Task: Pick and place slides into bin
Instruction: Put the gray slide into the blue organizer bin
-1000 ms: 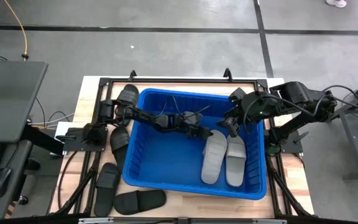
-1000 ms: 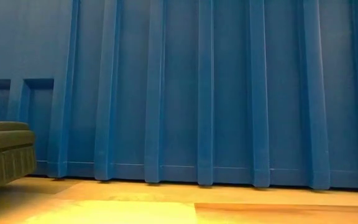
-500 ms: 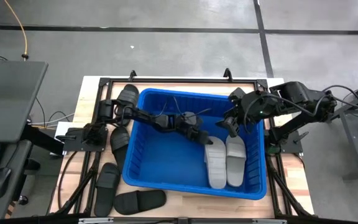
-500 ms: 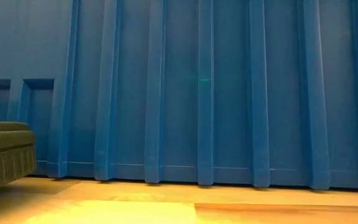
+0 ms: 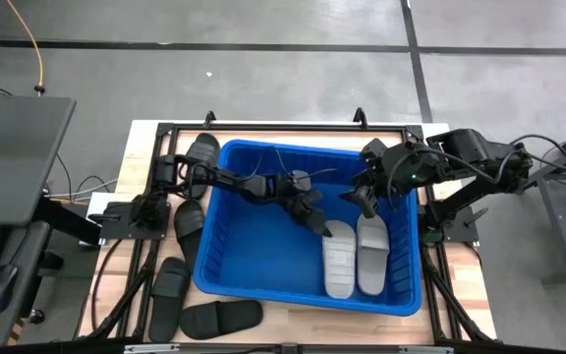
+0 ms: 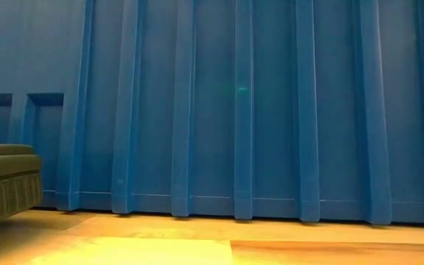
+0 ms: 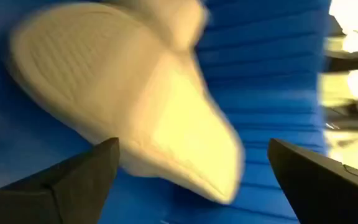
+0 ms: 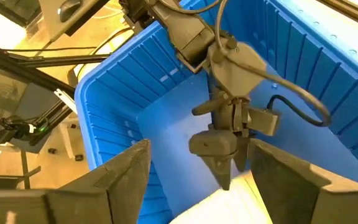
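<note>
1. Reaching into the bin (image 5: 214, 261), the left gripper (image 5: 324, 227) hangs with its two dark fingers (image 7: 73, 183) spread apart and nothing between them; in the left wrist view a light grey slide (image 7: 123, 99) lies just in front of the open fingers, with its top turned to the camera.
2. The right gripper (image 5: 366, 202) is also over the bin, near the right wall, and its fingers (image 8: 120, 180) stand wide apart in the right wrist view, holding nothing.
3. In the right wrist view the left gripper (image 8: 219, 149) points down to the bin floor, and a pale edge of a slide shows just below it.
4. Two light grey slides (image 5: 340, 264) lie side by side on the floor of the bin, in its right half, touching each other along their length; the left one has its near end just under the left gripper.
5. Four black slides (image 5: 187, 228) are outside the bin on the wooden table (image 5: 145, 138): one at the upper left corner of the bin, one beside the left wall, and two near the lower left corner.
6. In the low view only the ribbed blue wall of the bin (image 6: 241, 110) is seen, with the edge of a dark slide (image 6: 2, 180) resting on the table at the left.
</note>
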Controlling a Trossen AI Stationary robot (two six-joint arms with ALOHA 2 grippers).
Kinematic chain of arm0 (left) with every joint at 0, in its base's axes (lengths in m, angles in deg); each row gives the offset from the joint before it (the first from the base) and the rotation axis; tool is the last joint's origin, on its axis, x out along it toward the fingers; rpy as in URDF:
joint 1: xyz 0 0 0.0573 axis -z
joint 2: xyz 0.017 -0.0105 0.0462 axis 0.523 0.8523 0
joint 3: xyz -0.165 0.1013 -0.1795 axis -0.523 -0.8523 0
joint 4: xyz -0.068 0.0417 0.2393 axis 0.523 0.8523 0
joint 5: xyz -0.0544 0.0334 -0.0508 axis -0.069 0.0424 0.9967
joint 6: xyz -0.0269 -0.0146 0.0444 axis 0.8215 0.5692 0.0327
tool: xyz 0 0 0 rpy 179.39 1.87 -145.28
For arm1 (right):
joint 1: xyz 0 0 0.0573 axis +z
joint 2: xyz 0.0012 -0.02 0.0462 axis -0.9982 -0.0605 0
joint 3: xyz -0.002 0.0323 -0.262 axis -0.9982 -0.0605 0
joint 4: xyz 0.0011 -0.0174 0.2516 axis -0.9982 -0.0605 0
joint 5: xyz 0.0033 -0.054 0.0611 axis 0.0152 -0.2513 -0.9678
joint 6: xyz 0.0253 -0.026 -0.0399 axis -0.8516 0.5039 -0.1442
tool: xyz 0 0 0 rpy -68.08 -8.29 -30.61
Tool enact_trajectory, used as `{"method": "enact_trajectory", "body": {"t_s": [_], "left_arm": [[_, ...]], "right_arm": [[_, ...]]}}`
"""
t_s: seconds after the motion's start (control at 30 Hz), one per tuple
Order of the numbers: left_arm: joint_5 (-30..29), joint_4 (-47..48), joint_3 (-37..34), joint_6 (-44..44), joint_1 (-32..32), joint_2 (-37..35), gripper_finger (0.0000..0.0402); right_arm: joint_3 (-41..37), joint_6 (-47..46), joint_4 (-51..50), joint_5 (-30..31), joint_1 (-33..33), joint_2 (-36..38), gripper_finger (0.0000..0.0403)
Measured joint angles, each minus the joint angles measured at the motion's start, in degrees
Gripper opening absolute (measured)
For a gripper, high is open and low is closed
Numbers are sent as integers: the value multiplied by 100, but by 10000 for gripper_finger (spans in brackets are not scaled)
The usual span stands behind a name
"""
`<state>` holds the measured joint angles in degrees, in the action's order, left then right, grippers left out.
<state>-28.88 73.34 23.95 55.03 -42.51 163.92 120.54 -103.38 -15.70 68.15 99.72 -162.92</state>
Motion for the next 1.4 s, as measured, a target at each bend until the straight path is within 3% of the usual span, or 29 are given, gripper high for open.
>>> {"method": "enact_trajectory", "body": {"t_s": [0.3, 0.47, 0.57, 0.73, 0.87, 1.4], "left_arm": [[1059, 865, 462, -15, -141, -110, 354], [585, 2411, 481, -648, 3, -104, 345], [159, 2707, 482, -800, -10, -104, 344], [-735, 2660, 483, -606, -46, -102, 344], [-1035, 2386, 487, -247, 100, -32, 340], [-1586, 581, 481, 1097, 423, 567, 320]], "right_arm": [[-2, 282, 11, -26, 0, 0, 256], [-2, 389, 29, -101, 6, 0, 256], [-2, 394, 54, -105, 45, 0, 256], [-4, 408, 92, -151, 49, 0, 256], [-4, 432, 138, -134, 48, 0, 256], [-7, 386, 141, -61, 46, 0, 256]]}}
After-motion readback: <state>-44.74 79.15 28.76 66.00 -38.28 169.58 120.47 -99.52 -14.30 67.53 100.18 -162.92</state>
